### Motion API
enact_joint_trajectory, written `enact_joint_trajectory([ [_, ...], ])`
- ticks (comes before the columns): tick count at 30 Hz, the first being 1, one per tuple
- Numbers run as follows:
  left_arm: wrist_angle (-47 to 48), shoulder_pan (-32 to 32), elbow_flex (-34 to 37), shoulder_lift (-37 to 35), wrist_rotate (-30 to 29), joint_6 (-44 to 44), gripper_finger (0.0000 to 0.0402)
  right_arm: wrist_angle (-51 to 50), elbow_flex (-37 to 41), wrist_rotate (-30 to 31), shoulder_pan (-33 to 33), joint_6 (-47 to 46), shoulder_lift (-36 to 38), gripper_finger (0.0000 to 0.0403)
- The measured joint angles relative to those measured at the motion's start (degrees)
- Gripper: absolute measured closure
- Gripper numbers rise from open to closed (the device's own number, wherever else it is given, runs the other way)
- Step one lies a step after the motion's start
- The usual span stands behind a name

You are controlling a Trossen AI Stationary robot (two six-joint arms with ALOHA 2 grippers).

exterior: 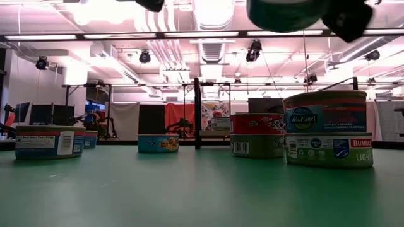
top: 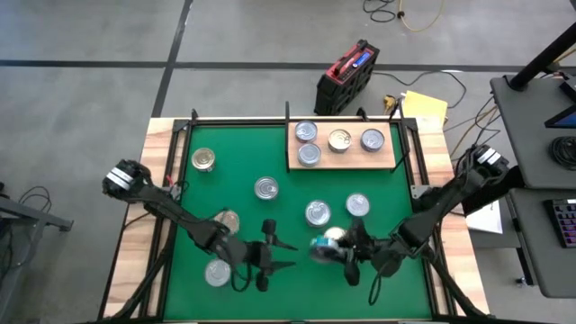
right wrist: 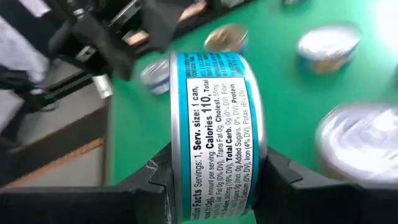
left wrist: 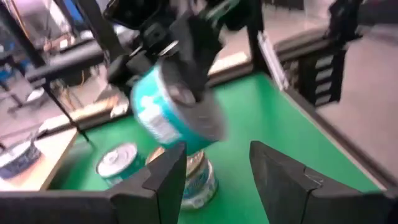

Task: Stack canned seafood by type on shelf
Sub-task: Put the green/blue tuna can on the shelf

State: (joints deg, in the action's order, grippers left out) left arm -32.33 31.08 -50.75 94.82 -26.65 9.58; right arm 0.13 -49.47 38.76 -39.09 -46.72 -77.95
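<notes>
Right claw (right wrist: 214, 180) clamped on a teal-labelled tin (right wrist: 214, 134), tin lying on its side, round axis level, flat faces pinched between the fingers. Raised off the green mat (top: 243, 153), over the near part of the worktop, just past two tins (top: 336, 210) standing ahead of it.

Left claw (left wrist: 217, 177) parted, empty, facing the held tin (left wrist: 174, 109) from close by, fingers either side of open air.

Shelf (top: 342, 160) well ahead of the right claw, at the far edge of the mat and roughly in line with the claw. Four tins on it: three in the far row, one nearer. Right arm already loaded; likely to hand the tin to the left claw. Tin probably needs turning lid-up before it sits on a stack.

Loose tins on the mat: six or so, one near the far left corner (top: 203, 160).

Legible on the held tin: "Serv. size: 1 can", "Calories 110", "Total Carb. 0g", "Protein". In the low view, a two-high stack (exterior: 327, 129): upper tin reads "Wild Planet", lower "Bumble…" and "LIGHT". Other labels too small to read.
</notes>
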Motion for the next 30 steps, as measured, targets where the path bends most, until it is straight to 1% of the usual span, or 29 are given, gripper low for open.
enact_joint_trajectory([
  [2, -8.24, -0.95, 4.23, -1.77, 0.73, 1.36, 0.024, -1.24, 0.0, 1.61, 1.31, 5.88, 1.42, 0.0277],
  [5, -20.39, -3.42, 9.47, -3.58, 0.69, 0.56, 0.024, -0.95, 0.0, 1.86, 3.99, 13.34, 2.56, 0.0277],
  [7, -25.49, -5.44, 11.95, -3.88, 0.65, -1.3, 0.024, -1.06, 0.0, 1.86, 5.86, 17.32, 3.1, 0.0277],
  [8, -26.5, -6.54, 12.56, -3.81, 0.68, -2.24, 0.0239, -0.86, 0.0, 1.8, 6.67, 19.57, 3.29, 0.0277],
  [11, -26.83, -9.5, 13.21, -3.06, 2.05, -4.98, 0.0231, -0.12, 0.0, 1.48, 8.44, 24.57, 3.58, 0.0277],
  [13, -26.91, -11.18, 13.11, -2.1, 5.97, -6.82, 0.0222, 1.02, 0.0, 0.85, 8.78, 27.55, 3.64, 0.0277],
  [15, -26.57, -12.29, 12.72, -1.31, 8.17, -7.69, 0.021, 1.91, 0.0, -0.01, 8.77, 29.64, 3.64, 0.0277],
  [20, -26.17, -13.0, 11.76, -1.15, 8.19, -6.72, 0.0167, 1.7, 0.0, -0.25, 8.44, 31.33, 3.64, 0.0277],
  [24, -26.2, -13.0, 10.61, -1.15, 8.21, -4.06, 0.0136, 1.87, 0.0, -0.4, 8.23, 33.1, 3.64, 0.0277],
  [27, -26.16, -13.0, 10.1, -1.15, 9.29, -2.93, 0.0124, 2.02, 0.0, -0.45, 8.24, 34.96, 3.64, 0.0277],
  [30, -25.77, -13.09, 9.75, -1.15, 9.77, -2.62, 0.0121, 3.91, 0.0, -1.35, 8.38, 37.46, 3.64, 0.0277],
])
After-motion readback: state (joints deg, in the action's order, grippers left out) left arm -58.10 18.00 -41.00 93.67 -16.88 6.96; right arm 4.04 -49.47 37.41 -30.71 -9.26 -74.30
